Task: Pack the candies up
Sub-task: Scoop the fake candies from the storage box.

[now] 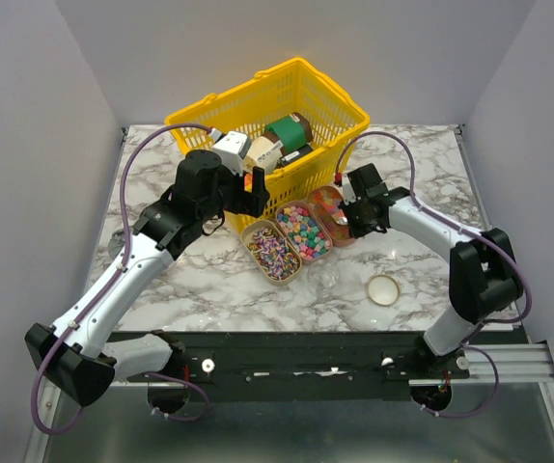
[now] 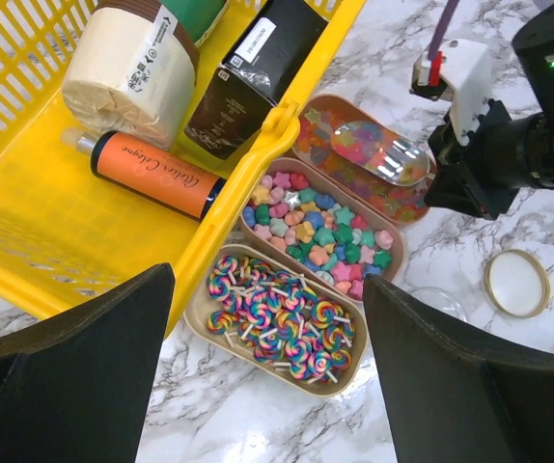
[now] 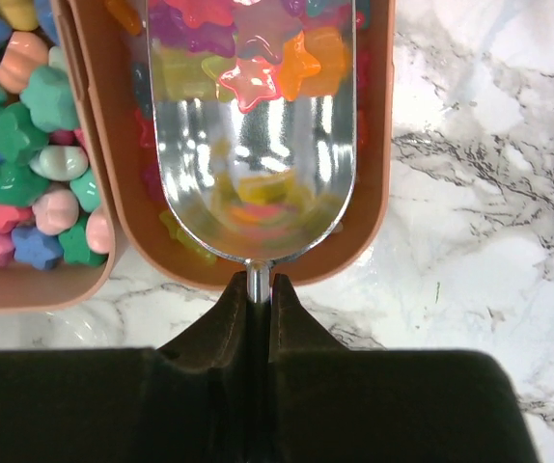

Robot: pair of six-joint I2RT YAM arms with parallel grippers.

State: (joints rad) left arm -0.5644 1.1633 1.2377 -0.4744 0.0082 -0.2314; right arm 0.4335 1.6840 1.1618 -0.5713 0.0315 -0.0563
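We take this for a robot lab booth rather than a lived-in room: plain grey panels (image 1: 36, 116) wall in a white marble-patterned table (image 1: 209, 289) on three sides, and a black metal mounting rail (image 1: 296, 365) runs along its near edge.

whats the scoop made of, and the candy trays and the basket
The scoop looks like polished metal: it is mirror-bright, and the colours of the candies reflect in its bowl. The trays are probably matte plastic, with smooth tan walls and rounded rims, though a fibre composite is possible. The basket looks like moulded yellow plastic, slightly glossy, with slotted lattice walls.
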